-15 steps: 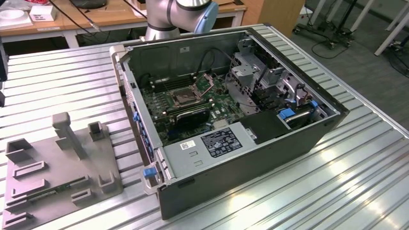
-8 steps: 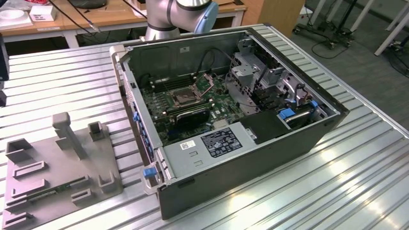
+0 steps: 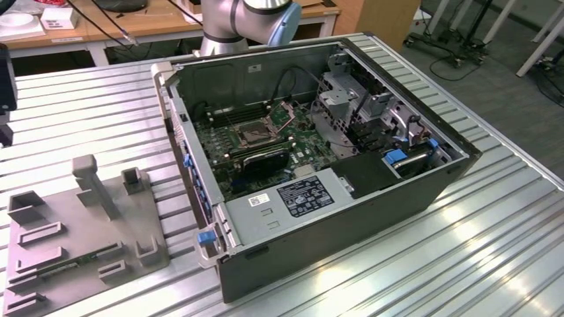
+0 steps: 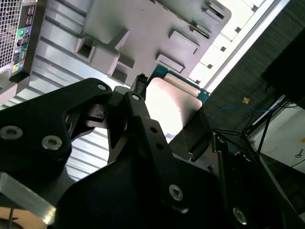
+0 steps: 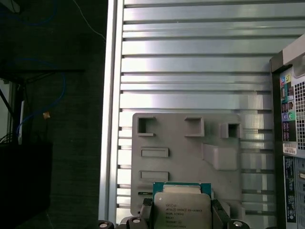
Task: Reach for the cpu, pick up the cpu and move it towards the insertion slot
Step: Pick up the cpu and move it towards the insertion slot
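A wide ribbed aluminium table (image 3: 493, 251) is carrying everything here. A big black computer case (image 3: 370, 218) is lying open on its side on it, and a flat grey plastic tray with rectangular recesses (image 3: 53, 218) is sitting on the table towards the exterior view's left, just beside the case. Inside the case a green circuit board (image 3: 220, 148) is showing, and the insertion slot (image 3: 253, 135), a square dark socket in a silvery bracket, is sitting open in it.

Over at the tray, the arm's black two-fingered gripper (image 5: 182, 215) is closing narrowly on the cpu (image 5: 183, 202), a small flat square chip with a silvery top plate and a thin green rim. One finger is pressing on each of two opposite edges. In both wrist views the chip is hanging between the fingers, clear above the tray, outside the case and well apart from the socket.
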